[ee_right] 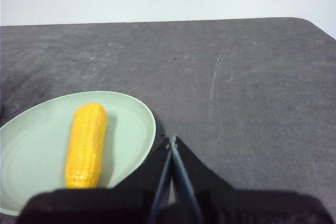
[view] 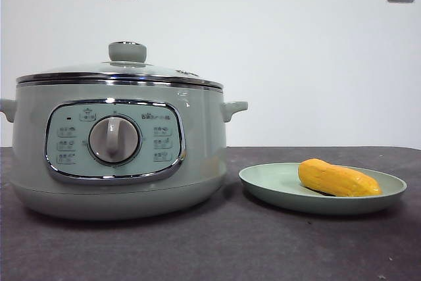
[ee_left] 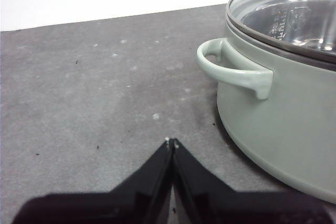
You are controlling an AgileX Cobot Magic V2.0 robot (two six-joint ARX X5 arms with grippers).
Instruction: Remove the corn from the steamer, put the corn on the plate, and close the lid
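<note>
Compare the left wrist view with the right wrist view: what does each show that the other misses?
Left wrist only: the steamer with the lid on it, beside the shut left gripper. Right wrist only: the corn lying on the plate, next to the shut right gripper. Both show the dark table and neither gripper holding anything.

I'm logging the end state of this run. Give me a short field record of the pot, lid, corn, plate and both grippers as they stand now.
steamer: on the table, dial panel facing the front camera
lid: seated on the steamer, knob up
corn: lying on its side on the plate
plate: on the table beside the steamer, apart from it
left gripper: shut, empty, near the steamer's side handle
right gripper: shut, empty, beside the plate's rim
task state: all three steps look done
</note>
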